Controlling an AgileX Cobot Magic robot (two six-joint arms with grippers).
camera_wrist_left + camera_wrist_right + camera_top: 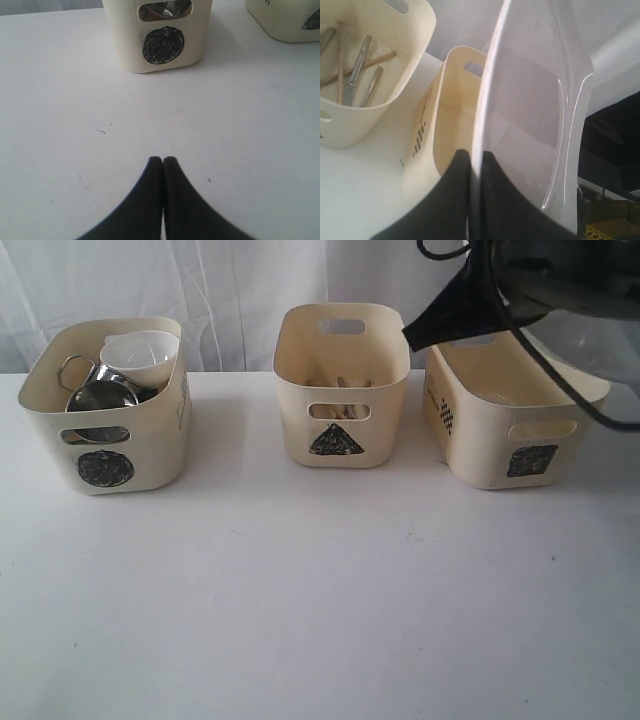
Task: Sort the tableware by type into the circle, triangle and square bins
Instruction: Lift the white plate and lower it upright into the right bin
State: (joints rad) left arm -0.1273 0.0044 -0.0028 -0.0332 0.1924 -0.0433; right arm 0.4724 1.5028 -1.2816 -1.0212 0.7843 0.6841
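On the table (320,620), three bins (341,390), one plate (530,100) gripped

A white table (320,620) stands before a pale draped curtain (230,290).

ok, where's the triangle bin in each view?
Exterior: triangle bin in the middle of the row, mark facing the camera.
Left wrist: triangle bin cut off at the top right corner, only part of its mark showing.
Right wrist: triangle bin upper left, cutlery inside.
Landmark: the white table runs under it in all three.
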